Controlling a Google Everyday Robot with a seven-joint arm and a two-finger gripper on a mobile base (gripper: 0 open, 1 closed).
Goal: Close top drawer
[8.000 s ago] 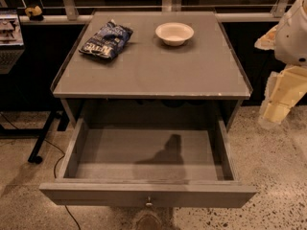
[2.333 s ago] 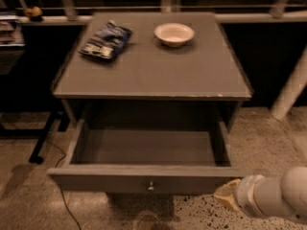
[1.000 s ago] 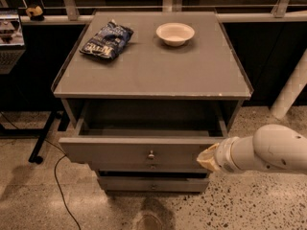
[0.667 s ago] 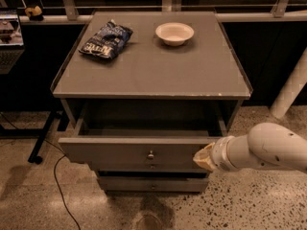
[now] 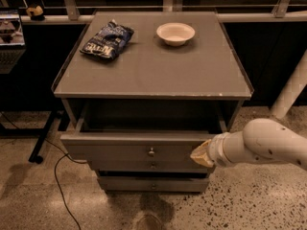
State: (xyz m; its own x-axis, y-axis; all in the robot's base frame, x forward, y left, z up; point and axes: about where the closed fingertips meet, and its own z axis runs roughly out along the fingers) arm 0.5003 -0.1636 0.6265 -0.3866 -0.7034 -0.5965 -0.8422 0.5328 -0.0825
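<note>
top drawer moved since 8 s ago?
Yes. The top drawer has slid inward; its front now sits near the cabinet top's front edge, with a gap left. The claw is at the front's right end.

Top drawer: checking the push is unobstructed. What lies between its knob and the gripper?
Only bare front panel of the top drawer, seen in the camera view; the gripper sits at the panel's right end, the knob at centre.

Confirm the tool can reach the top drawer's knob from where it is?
Likely yes. The tool is at the right end of the front of the top drawer, and the knob at its centre shows bare, with nothing between them.
</note>
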